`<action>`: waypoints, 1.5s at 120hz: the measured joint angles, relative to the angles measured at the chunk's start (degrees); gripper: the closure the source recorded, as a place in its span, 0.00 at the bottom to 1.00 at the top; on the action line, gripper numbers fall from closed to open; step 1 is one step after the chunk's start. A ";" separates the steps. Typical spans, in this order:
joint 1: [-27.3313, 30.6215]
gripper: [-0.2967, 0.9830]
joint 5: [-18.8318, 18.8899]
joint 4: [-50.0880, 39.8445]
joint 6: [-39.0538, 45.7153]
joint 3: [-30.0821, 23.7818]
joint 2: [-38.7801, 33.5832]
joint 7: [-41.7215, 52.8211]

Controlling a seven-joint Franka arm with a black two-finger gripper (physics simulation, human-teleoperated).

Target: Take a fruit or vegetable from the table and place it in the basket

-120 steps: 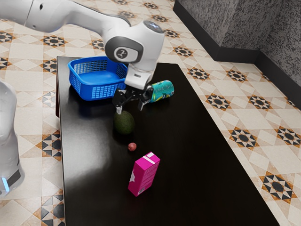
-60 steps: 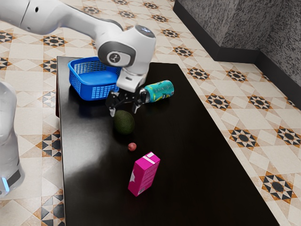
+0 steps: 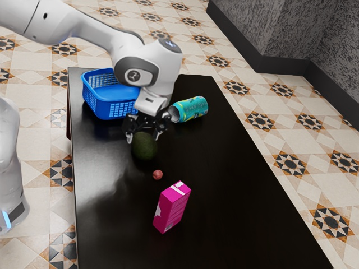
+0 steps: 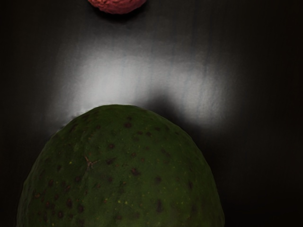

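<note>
Dark green, speckled, rounded: found the avocado [image 3: 145,149] on the glossy black desk [image 3: 230,174], under the widely spread, black two-fingered tool [image 3: 143,137], with the blue plastic lattice basket [image 3: 99,105] toward eleven o'clock. Needed to centre, descend level, then squeeze evenly.
</note>
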 joint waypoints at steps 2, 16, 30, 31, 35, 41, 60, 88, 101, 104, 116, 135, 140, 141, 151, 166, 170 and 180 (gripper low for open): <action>0.00 0.23 0.00 -0.09 0.08 0.05 0.00 0.04; 0.00 0.23 0.01 -0.72 0.69 0.17 0.11 0.29; 0.00 0.23 0.01 -1.40 1.51 0.18 0.29 0.50; 0.00 0.23 0.01 -1.46 1.57 0.18 0.30 0.52; 0.00 0.23 0.01 -1.75 1.85 0.18 0.32 0.57; 0.00 0.23 0.01 -2.11 2.22 0.18 0.35 0.64; 0.00 0.23 0.01 -3.05 3.33 0.18 0.54 0.79; 0.00 0.32 0.01 -3.98 4.53 0.92 0.67 0.83; -0.03 0.44 0.08 -4.05 5.06 0.97 0.62 0.67; -0.02 0.48 0.09 -4.06 5.17 0.97 0.61 0.63; -0.07 0.54 0.12 -3.24 5.11 0.97 -0.05 0.37; -0.12 0.63 0.02 3.18 2.04 0.97 -0.52 -0.21; -0.11 0.63 0.02 4.91 1.03 1.00 -0.54 -0.35; -0.11 0.63 0.02 5.34 0.78 1.01 -0.58 -0.38; -0.11 0.61 0.08 9.83 -1.70 1.93 -0.79 -0.62; -0.36 0.60 1.37 17.88 -5.20 12.70 1.65 -0.79; -0.59 0.60 2.07 19.32 -5.97 15.98 2.74 -0.81; -0.83 0.59 3.84 20.65 -7.45 22.40 3.69 -0.76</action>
